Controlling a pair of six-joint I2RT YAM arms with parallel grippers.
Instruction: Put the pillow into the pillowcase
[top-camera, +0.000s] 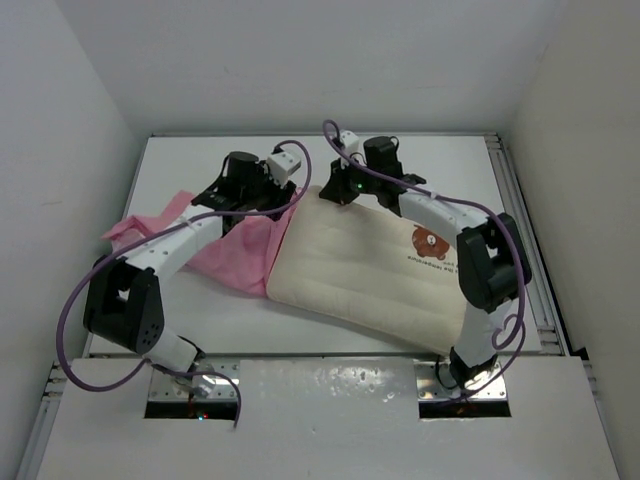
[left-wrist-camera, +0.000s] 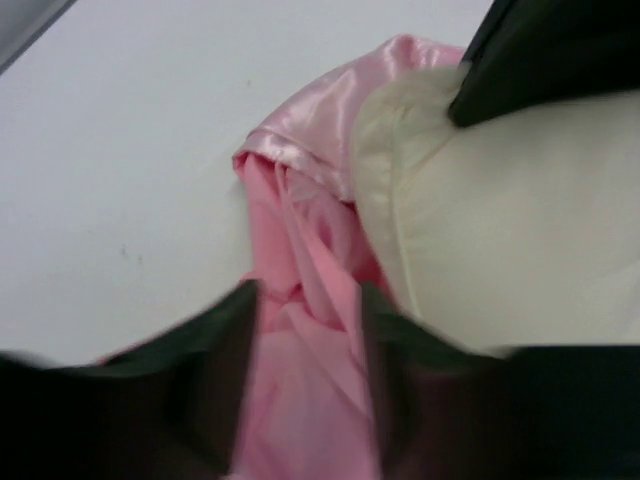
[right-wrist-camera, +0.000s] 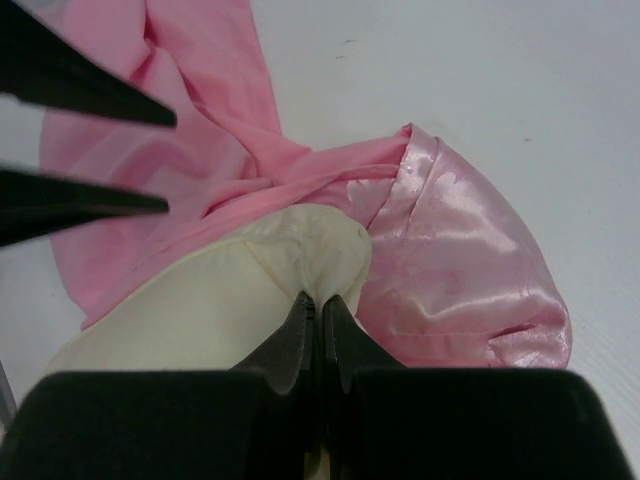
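Note:
The cream pillow (top-camera: 370, 270) with its bear patch (top-camera: 430, 240) lies across the middle and right of the table. The pink pillowcase (top-camera: 235, 250) is bunched at the pillow's left end. My right gripper (right-wrist-camera: 317, 300) is shut on the pillow's far-left corner (right-wrist-camera: 320, 250), which pokes against the shiny hem of the pillowcase (right-wrist-camera: 450, 250). My left gripper (left-wrist-camera: 308, 310) hovers right beside that corner, its jaws apart with folds of pink pillowcase (left-wrist-camera: 300, 160) between them. That view is blurred. Both grippers meet at the pillow's far-left corner, the left gripper (top-camera: 280, 200) next to the right gripper (top-camera: 328, 193).
The white table (top-camera: 440, 160) is boxed in by white walls on three sides. A metal rail (top-camera: 525, 230) runs along its right edge. Purple cables (top-camera: 75, 300) loop off both arms. The right arm's elbow (top-camera: 490, 260) stands over the pillow's right end.

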